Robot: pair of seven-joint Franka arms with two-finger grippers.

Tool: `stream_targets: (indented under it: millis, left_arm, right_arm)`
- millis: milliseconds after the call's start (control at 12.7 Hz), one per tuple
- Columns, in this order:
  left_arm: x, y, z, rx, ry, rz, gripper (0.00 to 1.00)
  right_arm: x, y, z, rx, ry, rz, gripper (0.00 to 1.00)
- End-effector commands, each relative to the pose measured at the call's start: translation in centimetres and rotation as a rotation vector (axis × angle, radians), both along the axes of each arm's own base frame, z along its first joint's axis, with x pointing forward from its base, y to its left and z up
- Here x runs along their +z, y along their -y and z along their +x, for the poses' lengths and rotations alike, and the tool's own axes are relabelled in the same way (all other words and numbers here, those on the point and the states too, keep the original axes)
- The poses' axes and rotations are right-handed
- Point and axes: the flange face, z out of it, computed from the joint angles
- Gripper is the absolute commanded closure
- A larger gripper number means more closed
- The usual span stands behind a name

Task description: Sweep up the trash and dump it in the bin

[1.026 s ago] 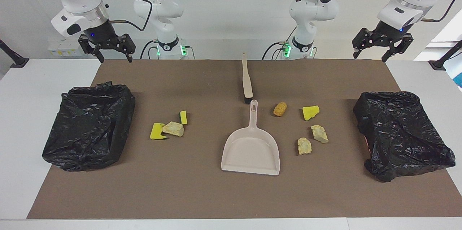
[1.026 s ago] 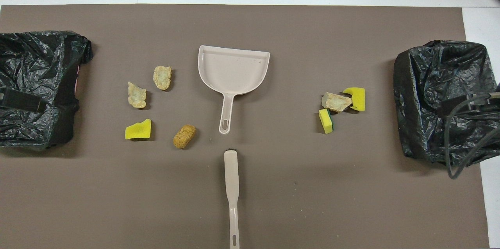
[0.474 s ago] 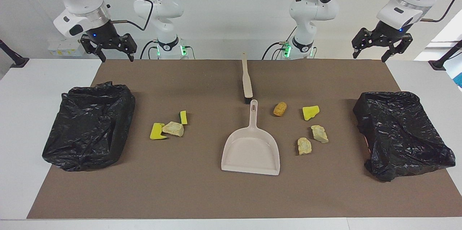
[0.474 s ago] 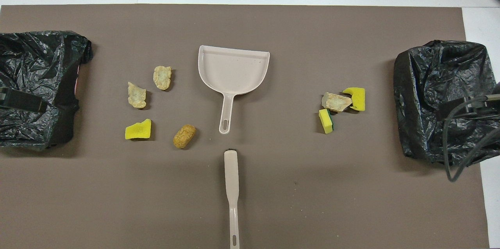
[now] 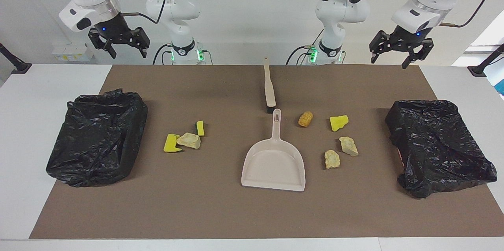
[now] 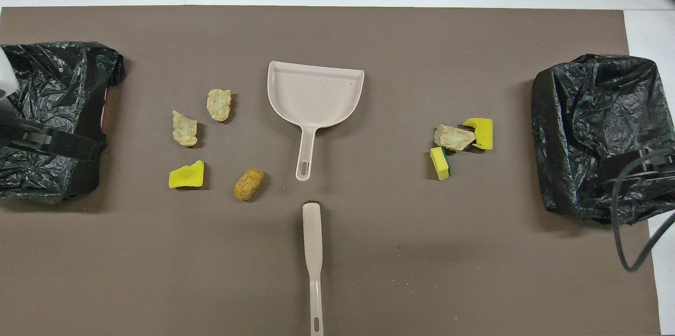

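Both arms were up in the air, nothing gripped. Left gripper (image 5: pixel 397 51) hung high over the black-bagged bin, left arm's end; fingers spread wide, empty. Right gripper (image 5: pixel 119 43) hung high over the black-bagged bin, right arm's end; also spread wide, empty.

Trash lay on the brown mat (image 5: pixel 220 211) in two clusters. Toward the left arm's end: golden-brown roll (image 5: pixel 305 119), yellow sponge piece (image 5: pixel 338 122), two pale beige crumbly chunks (image 5: pixel 348 146) (image 5: pixel 332 159), all apart from each other. Toward the right arm's end: green-backed yellow sponge piece (image 5: pixel 200 128), pale beige chunk (image 5: pixel 189 140) and another yellow sponge piece (image 5: pixel 171 144), bunched together, the chunk touching the latter sponge.

Beige plastic dustpan (image 5: pixel 274 163) sat mid-bench, handle toward the robots. Beige-handled brush (image 5: pixel 269 87) lay just beside the handle tip, closer to the robots' edge, bristle end at the dustpan.

Black-bagged bin (image 5: pixel 437 145) sat at the left arm's end, a second black-bagged bin (image 5: pixel 96 136) at the right arm's end.
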Motion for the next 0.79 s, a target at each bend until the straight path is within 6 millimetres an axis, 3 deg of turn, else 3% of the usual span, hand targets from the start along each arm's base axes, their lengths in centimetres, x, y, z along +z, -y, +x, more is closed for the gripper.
stream_targets:
  millis: [0, 237, 395, 553, 711]
  left_arm:
    - [-2.3, 4.1, -2.8, -0.009, 0.010, -0.002, 0.00]
    - [-6.2, 10.1, -5.2, -0.041, -0.008, 0.004, 0.00]
    - [-9.3, 14.3, -8.0, -0.045, -0.015, 0.007, 0.00]
    - [-12.3, 16.7, -10.2, -0.031, -0.006, 0.005, 0.00]
    - [-15.1, 20.4, -13.2, -0.024, -0.021, 0.019, 0.00]
  right_arm:
    - [0.1, 0.1, -0.8, 0.014, -0.013, 0.009, 0.00]
    - [0.0, -0.3, -0.6, 0.013, 0.003, 0.018, 0.00]
    - [-0.2, -1.1, -0.2, 0.024, 0.023, 0.019, 0.00]
    - [-0.6, -2.4, 0.4, 0.021, 0.040, 0.015, 0.00]
    - [-1.3, -3.7, 1.1, 0.037, 0.073, 0.015, 0.00]
